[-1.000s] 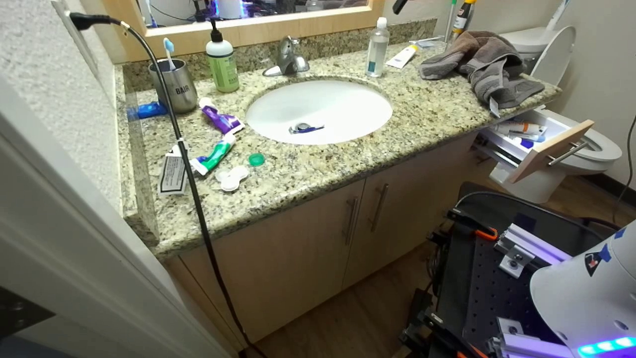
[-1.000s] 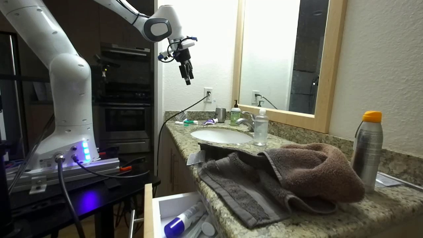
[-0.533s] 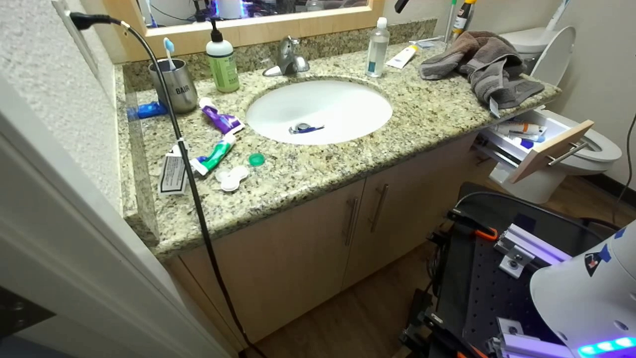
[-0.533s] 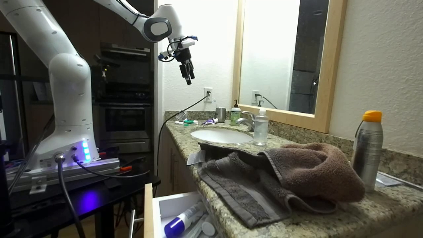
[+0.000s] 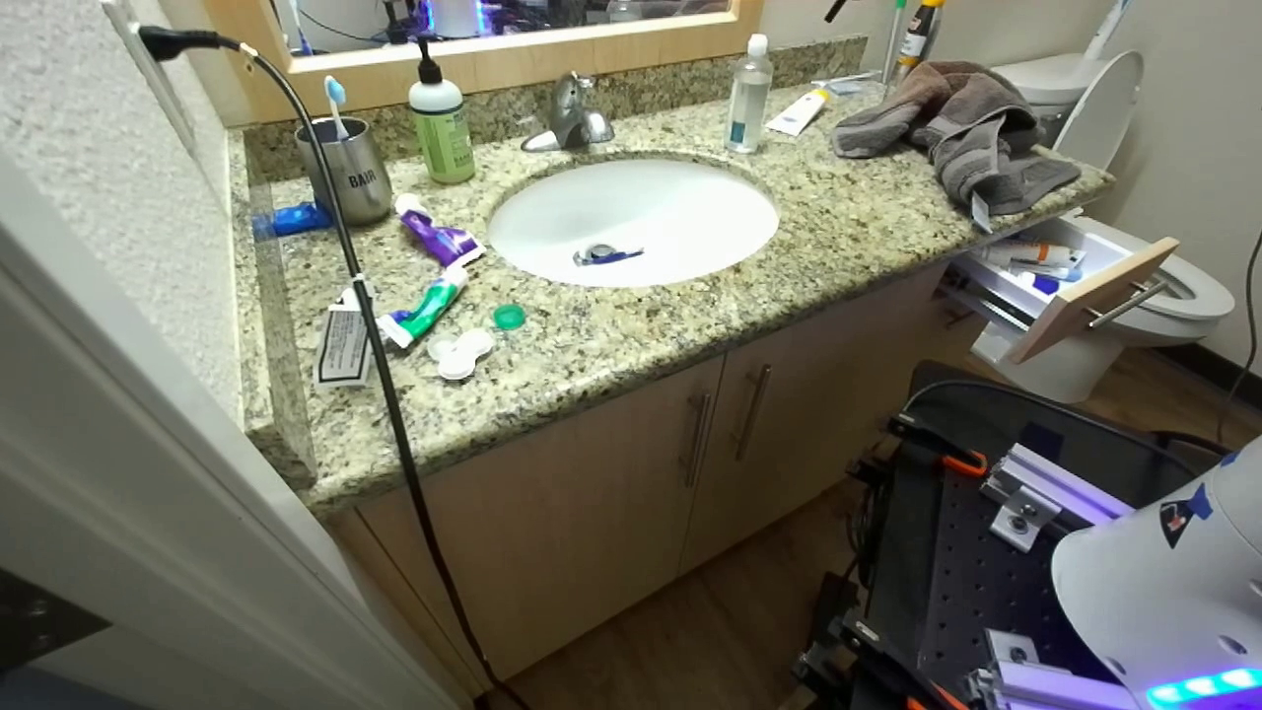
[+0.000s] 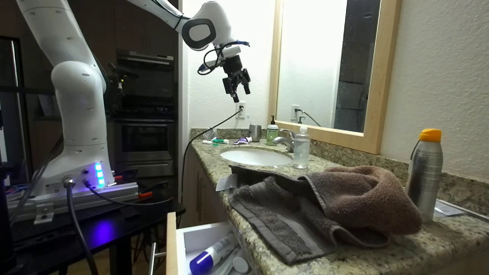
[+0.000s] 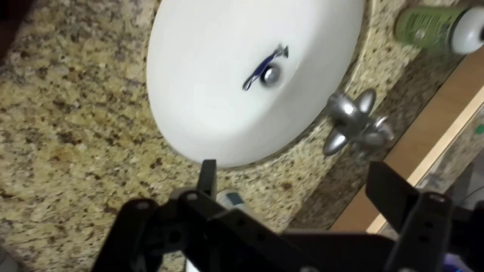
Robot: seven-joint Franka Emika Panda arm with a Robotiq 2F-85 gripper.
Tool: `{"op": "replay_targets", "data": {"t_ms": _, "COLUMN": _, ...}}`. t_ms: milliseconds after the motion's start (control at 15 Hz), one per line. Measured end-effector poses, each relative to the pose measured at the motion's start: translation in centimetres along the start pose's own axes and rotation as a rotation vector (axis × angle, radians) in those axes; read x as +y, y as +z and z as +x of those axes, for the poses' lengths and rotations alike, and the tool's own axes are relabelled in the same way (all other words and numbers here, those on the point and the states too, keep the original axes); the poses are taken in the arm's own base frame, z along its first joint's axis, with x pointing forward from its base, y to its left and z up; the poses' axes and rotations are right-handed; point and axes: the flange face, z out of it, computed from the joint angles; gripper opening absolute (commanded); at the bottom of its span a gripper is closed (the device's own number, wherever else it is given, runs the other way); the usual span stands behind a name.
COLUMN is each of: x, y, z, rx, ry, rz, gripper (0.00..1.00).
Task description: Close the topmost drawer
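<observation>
I see from afar that the topmost drawer [image 5: 1085, 304] stands pulled out under the front edge of the counter [image 5: 631, 340], close to the corner where a grey-brown towel [image 6: 344, 202] lies in folds. Inside the drawer I can make out a white container [image 6: 214, 252] with a blue-purple cap. My hand [image 6: 242, 96] hangs in the air, pointing downward, high above the counter and well apart from the drawer; its two fingers [image 7: 207, 175] are spread wide from each other. In the wrist view I look down into the white sink [image 7: 204, 87], where a dark blue razor [image 7: 261, 68] lies just beside the drain [image 7: 271, 75]. The tap [image 7: 353, 122] is between the sink and the back edge of the counter. Near this same back edge stand upright a clear bottle [image 5: 749, 104], which the hand partly covers in the wrist view, and a green pump bottle [image 5: 444, 138]. Toward the back corner far from the towel there is a steel cup [image 5: 365, 182] with a toothbrush [image 5: 336, 106] in it. From this cup toward the front edge lie a purple tube [image 5: 439, 237] and then a green tube [image 5: 431, 308]. Between the towel and the back edge, a spray can [image 6: 426, 179] with an orange cap stands upright.
</observation>
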Motion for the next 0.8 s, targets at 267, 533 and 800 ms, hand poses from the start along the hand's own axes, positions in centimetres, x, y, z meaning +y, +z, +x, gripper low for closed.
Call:
{"op": "replay_targets", "data": {"t_ms": 267, "x": 7.5, "y": 3.6, "z": 7.2, "rx": 0.085, "ry": 0.217, "rz": -0.060, "gripper": 1.00}}
{"op": "replay_targets", "data": {"t_ms": 533, "x": 10.9, "y": 5.1, "z": 8.1, "rx": 0.175, "ry": 0.328, "rz": -0.039, "gripper": 1.00}}
{"op": "replay_targets", "data": {"t_ms": 800, "x": 10.7, "y": 5.0, "z": 8.1, "rx": 0.181, "ry": 0.346, "rz": -0.033, "gripper": 1.00}}
